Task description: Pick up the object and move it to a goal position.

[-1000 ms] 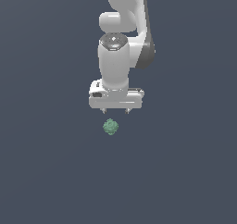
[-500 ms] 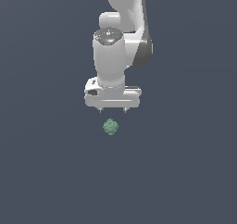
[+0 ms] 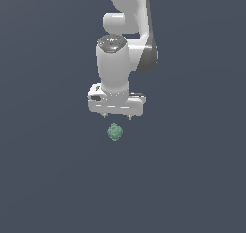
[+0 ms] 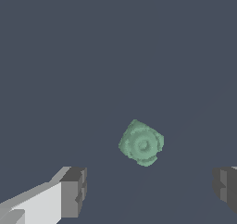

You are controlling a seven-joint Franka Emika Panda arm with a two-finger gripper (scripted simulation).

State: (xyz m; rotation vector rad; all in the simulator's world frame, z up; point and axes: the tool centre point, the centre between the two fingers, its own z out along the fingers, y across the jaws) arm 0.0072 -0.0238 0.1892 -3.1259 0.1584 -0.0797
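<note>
Claw: white, points straight down from the arm, its two short fingers spread wide with nothing between them.
Claw fingers: in the wrist view one dark grey pad shows on its white finger, the other pad at the far edge of the picture; the gap between them is much wider than the lump.
Green lump: small, knobbly, roughly round, pale green; it lies on the floor just below the claw, under the gap between the fingertips and apart from both.
Green lump, wrist view: shows a ringed, dimpled face with bumps round its edge; it sits ahead of the two pads and between their lines, touching neither.
Floor: flat, plain dark blue-grey, spreading all round the claw and under the lump.
Arm: white with a dark grey joint band, rises above the claw and runs out of the top of the exterior view.
Contact: none between claw and lump.
</note>
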